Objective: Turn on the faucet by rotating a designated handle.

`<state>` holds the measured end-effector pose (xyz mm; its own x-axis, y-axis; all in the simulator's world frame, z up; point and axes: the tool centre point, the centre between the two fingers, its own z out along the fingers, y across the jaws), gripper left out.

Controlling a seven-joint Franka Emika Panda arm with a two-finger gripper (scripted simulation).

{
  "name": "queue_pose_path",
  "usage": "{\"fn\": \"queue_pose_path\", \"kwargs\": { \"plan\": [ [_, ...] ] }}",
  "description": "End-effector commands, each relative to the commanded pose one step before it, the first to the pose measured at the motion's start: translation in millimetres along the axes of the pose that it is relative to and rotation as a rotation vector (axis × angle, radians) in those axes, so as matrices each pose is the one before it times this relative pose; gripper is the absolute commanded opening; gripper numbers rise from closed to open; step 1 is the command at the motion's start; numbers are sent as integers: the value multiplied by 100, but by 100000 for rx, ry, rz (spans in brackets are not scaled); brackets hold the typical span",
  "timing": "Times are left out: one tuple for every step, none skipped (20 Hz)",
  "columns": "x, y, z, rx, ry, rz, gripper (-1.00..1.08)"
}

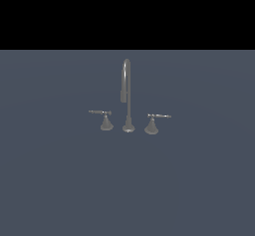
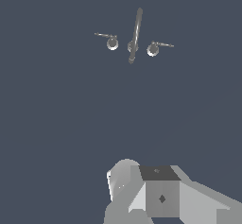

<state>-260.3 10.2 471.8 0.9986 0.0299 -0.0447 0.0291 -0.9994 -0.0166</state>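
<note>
The faucet [image 1: 127,93] is a small grey metal set with a tall gooseneck spout on a round foot, standing on the flat dark floor. The handle [image 1: 100,112] is the thin lever on the narrower, duller cone base, at the exterior view's left of the spout. It points outward, away from the spout. The wrist view shows the faucet [image 2: 135,34] from above and the handle [image 2: 104,35] beside it. Only part of my gripper [image 2: 158,194] shows in the wrist view, far from the faucet and touching nothing. Its fingertips are cut off. The arm does not show in the exterior view.
A twin lever [image 1: 159,116] on a wider, lighter cone base stands at the exterior view's right of the spout; it also shows in the wrist view [image 2: 162,44]. The dark grey floor [image 1: 60,180] stretches flat around the set.
</note>
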Motion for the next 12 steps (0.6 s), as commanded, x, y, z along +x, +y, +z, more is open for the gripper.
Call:
{"fn": "queue_pose_path", "kwargs": {
  "plan": [
    [0,1,0,0,0,0,-100],
    [4,-7,12,-1,2,69,-100],
    [14,-38,38,3,3,138,-100],
    [23,-51,63,5,6,276,-100],
    [32,-74,88,7,8,378,-100],
    [41,-96,113,9,11,483,-100],
    [50,-118,139,11,13,590,-100],
    [59,-139,164,13,16,701,-100],
    [69,-160,189,15,18,808,-100],
    [78,-182,215,17,21,916,-100],
    [87,-204,240,19,23,1024,-100],
    [97,-225,266,21,26,1136,-100]
  ]
}}
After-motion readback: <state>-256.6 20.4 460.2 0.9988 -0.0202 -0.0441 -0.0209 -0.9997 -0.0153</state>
